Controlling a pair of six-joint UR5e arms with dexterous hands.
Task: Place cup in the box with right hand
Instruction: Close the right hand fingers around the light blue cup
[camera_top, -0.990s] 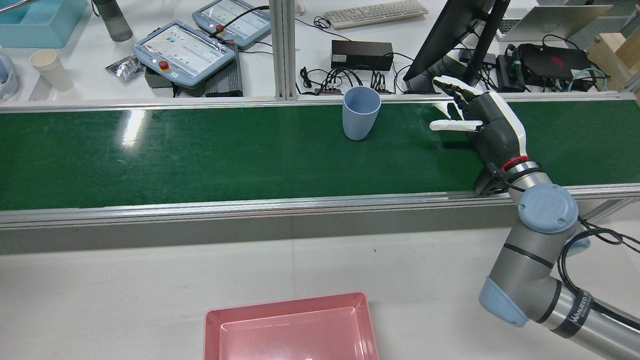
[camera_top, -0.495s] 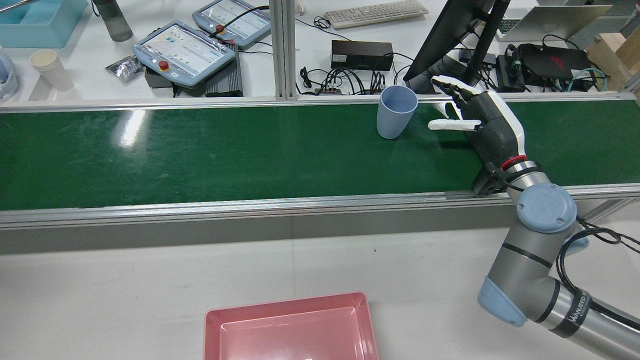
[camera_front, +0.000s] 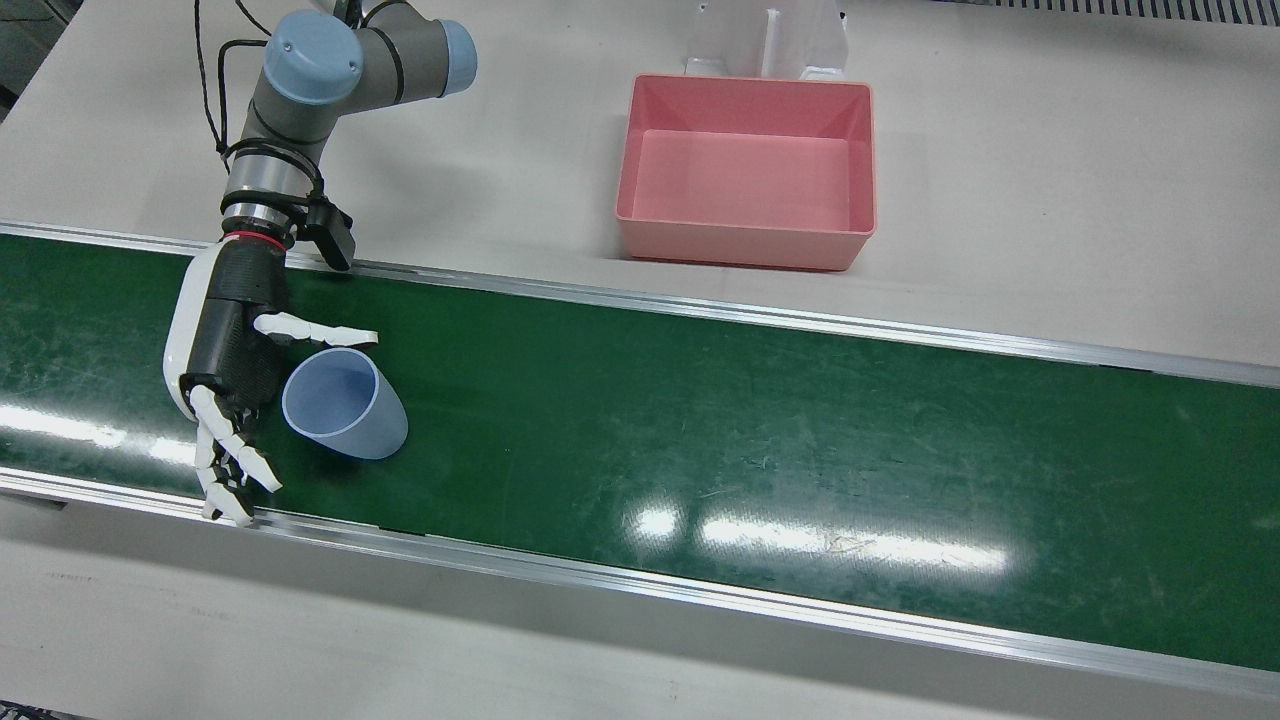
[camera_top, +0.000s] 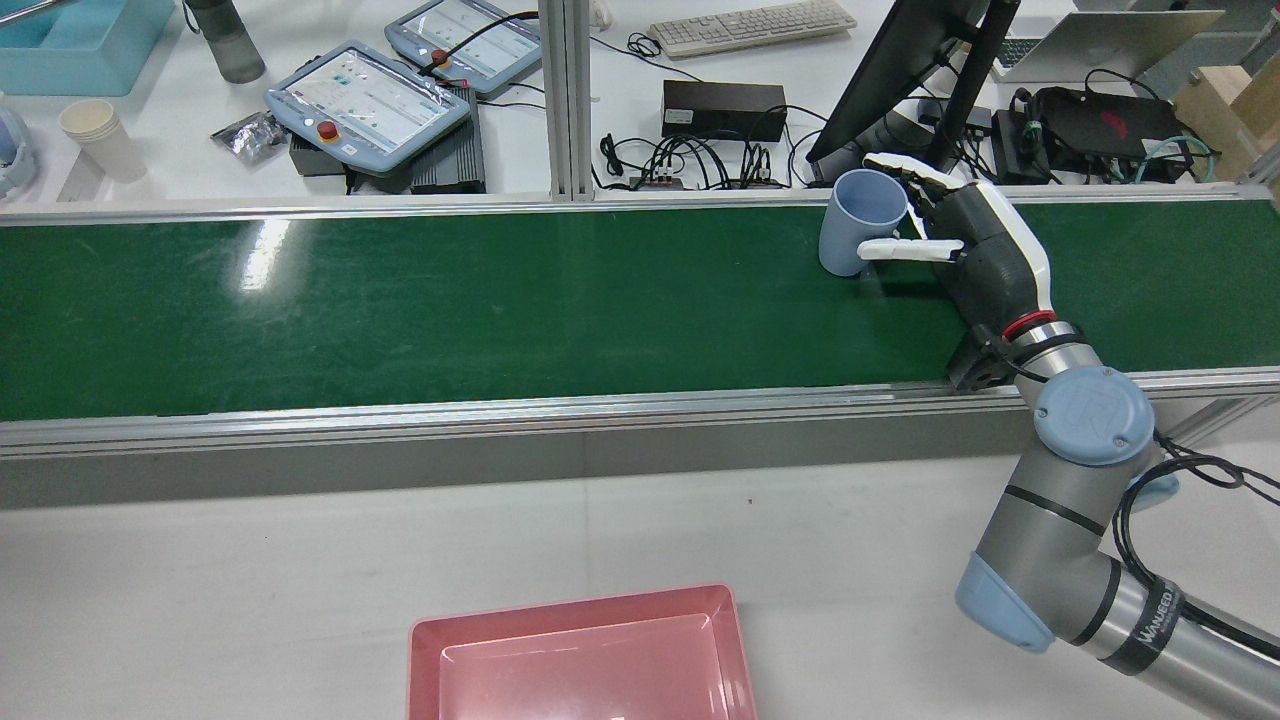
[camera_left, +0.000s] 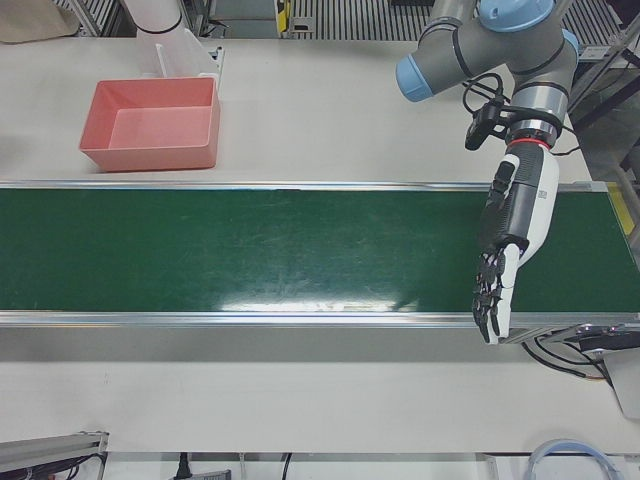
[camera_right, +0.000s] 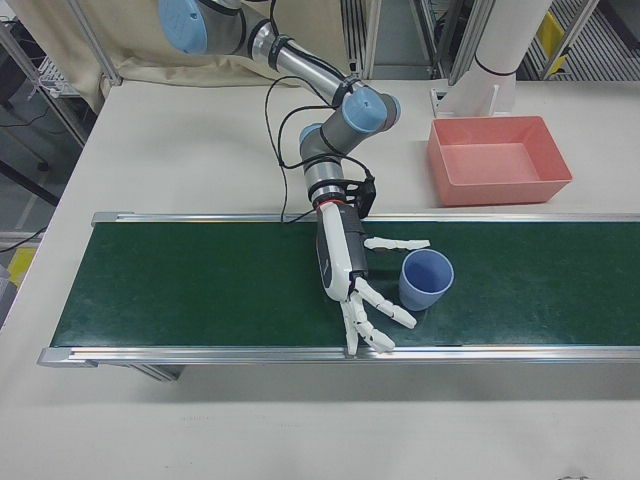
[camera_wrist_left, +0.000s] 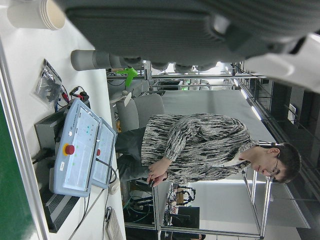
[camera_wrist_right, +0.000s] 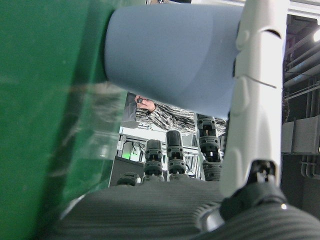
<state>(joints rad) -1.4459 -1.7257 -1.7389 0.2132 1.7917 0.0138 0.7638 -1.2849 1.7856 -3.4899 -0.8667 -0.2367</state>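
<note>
The blue cup (camera_front: 345, 402) stands upright on the green belt (camera_front: 760, 430), just at three o'clock of the open right robot hand (camera_front: 228, 375) in the front view, between its spread fingers. The pink box (camera_front: 748, 170) sits on the counter (camera_front: 1050, 200), well apart toward one o'clock. The left robot hand (camera_left: 510, 245) hangs open, empty.

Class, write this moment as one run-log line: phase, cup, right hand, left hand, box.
phase: pre-grasp | cup: upright on belt, between spread fingers | right hand: open | left hand: open, idle | box: empty
</note>
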